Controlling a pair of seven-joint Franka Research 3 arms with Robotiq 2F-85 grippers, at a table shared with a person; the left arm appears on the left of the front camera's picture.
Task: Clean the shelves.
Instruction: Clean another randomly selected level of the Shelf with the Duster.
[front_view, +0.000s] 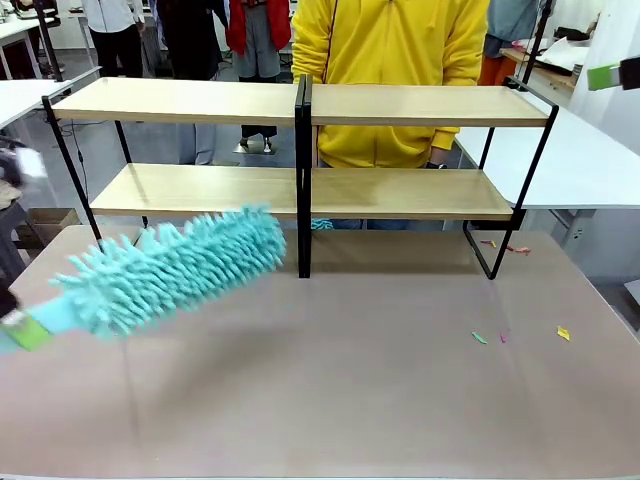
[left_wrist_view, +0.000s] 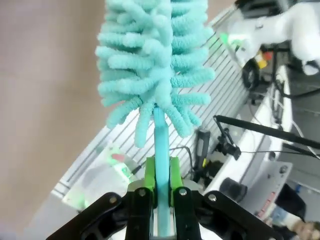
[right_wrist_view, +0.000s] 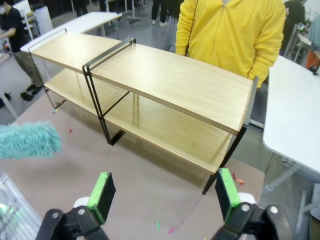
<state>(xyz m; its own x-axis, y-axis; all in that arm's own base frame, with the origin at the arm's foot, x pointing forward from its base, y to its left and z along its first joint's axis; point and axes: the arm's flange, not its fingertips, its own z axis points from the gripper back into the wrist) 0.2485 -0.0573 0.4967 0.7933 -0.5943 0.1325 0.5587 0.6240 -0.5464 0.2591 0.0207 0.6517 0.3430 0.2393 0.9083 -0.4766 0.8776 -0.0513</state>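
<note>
- Turquoise microfibre duster (front_view: 175, 268) is clamped by its handle in the left gripper (left_wrist_view: 161, 187), hovering well above the tabletop (front_view: 350, 390) in front of the shelves (front_view: 300, 190).
- Right gripper (right_wrist_view: 162, 192) hangs spread wide, holding nothing.
- Judged: neither board is being wiped; coloured scraps (front_view: 480, 338) remain on the tabletop.

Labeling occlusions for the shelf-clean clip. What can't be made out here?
- Front view: left claw blurred and cut off by the left edge; its grip on the duster is unreadable there.
- Front view: right claw cut off at the right edge; opening unclear.
- Front view: scraps on the tabletop too small to identify.
- Right wrist view: shelves hide the person's hands.
</note>
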